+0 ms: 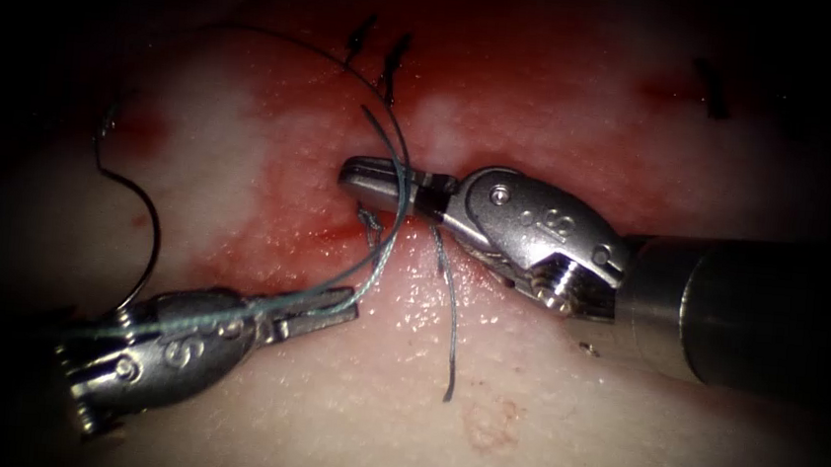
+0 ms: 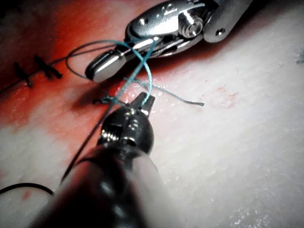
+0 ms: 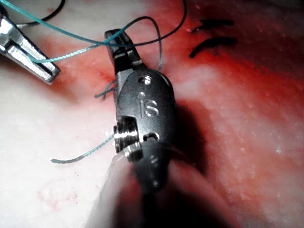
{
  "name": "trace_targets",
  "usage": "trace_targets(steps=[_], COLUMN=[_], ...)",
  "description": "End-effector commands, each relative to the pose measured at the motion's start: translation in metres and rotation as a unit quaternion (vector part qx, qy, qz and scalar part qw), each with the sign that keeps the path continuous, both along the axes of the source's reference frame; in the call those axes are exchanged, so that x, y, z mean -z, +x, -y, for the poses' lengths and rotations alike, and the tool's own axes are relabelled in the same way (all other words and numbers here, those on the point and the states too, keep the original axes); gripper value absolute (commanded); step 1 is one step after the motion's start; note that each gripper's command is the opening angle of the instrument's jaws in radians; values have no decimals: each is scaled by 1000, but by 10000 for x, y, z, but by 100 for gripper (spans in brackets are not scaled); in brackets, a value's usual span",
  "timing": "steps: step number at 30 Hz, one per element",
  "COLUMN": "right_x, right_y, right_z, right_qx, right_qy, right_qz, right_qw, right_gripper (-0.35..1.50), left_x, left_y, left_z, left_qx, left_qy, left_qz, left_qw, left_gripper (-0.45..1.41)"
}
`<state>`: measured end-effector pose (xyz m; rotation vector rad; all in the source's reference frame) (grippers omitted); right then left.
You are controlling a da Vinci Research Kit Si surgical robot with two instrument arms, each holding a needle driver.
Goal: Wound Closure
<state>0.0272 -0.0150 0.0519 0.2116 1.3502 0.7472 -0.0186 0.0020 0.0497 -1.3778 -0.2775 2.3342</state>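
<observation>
Thread [image 1: 387, 246] looped round my right tool [image 1: 377, 183], jaws pressed together, empty; left tool [image 1: 330, 311] pinches thread. Needle [image 1: 135, 211] loose beyond left tool. Knot-tying, I judge; next needs tail [image 1: 447, 330] grasped.

needle [image 1: 131, 203]: you can't see its lower end, hidden behind left tool [image 1: 330, 313] | right tool [image 1: 372, 179]: jaw gap unclear

Your right claw [image 1: 372, 181] is polished silver steel, its housing stamped "IS", with a threaded screw and a dark grey shaft; your left claw [image 1: 325, 316] matches.
</observation>
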Motion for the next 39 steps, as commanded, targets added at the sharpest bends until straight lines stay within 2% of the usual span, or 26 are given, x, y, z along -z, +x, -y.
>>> trace_targets(steps=[1, 4, 6, 8, 9, 12, 22, 24, 25, 28, 33, 34, 37, 39], right_x=[-3, 4, 11, 15, 21, 30, 33, 32, 30, 30, 35, 35, 38, 39], right_y=[13, 17, 17, 17, 17, 16, 19, 20, 19, 14, 5, 5, 6, 9], right_z=[2, -1, -6, -9, -14, -20, -8, -6, -5, -13, -21, -21, -18, -15], right_qx=[10, 16, 20, 26, 29, 54, 149, 178, 205, 308, 388, 388, 462, 488], right_qy=[3, 15, 46, 68, 85, 102, 128, 127, 130, 128, 106, 106, 68, 46], right_qz=[-17, -57, -96, -124, -159, -188, -216, -233, -243, -218, -217, -217, -192, -183], right_qw=[1000, 998, 994, 990, 983, 975, 956, 948, 939, 917, 889, 889, 863, 852], right_gripper=[-35, -35, -35, -35, -35, -35, -35, -35, -35, -35, -35, -35, -35, -33], left_x=[-9, -18, -26, -32, -41, -57, -66, -64, -62, -61, -61, -61, -62, -63], left_y=[-7, -9, -10, -11, -11, -8, -9, -13, -16, -19, -18, -18, -22, -25], left_z=[-4, -12, -16, -18, -20, -24, -40, -42, -43, -51, -59, -59, -63, -64], left_qx=[-1, -4, -12, -20, -26, -31, -39, -46, -52, -72, -82, -82, -89, -89], left_qy=[20, 63, 81, 87, 91, 90, 94, 96, 98, 96, 87, 87, 85, 82], left_qz=[17, 50, 68, 75, 83, 86, 108, 120, 126, 143, 135, 135, 125, 124], left_qw=[1000, 997, 994, 993, 992, 992, 989, 987, 986, 982, 984, 984, 985, 985], left_gripper=[-45, -45, -45, -45, -45, -45, -45, -45, -45, -45, -45, -45, -45, -45])
